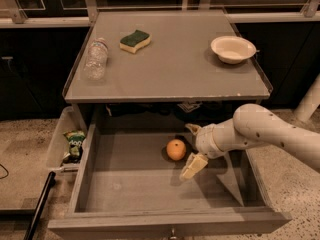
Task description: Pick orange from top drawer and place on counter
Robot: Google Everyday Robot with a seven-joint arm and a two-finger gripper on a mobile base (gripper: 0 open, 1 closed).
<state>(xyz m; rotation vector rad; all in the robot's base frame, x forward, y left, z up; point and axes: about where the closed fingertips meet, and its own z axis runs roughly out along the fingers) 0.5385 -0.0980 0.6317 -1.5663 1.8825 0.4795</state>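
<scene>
The orange [176, 149] lies on the floor of the open top drawer [125, 184], near its middle. My gripper [190, 148] is inside the drawer just to the right of the orange, on the white arm that comes in from the right. It is open: one finger [193, 166] points down and forward, the other [192, 129] sits behind the orange. The fingers are not around the fruit. The counter [170, 69] is the grey top above the drawer.
On the counter stand a white bowl [233, 49] at the back right, a green and yellow sponge [135, 40], and a clear plastic bottle [96, 59] on its side at the left. A clear bin with a green snack bag [74, 144] hangs left of the drawer.
</scene>
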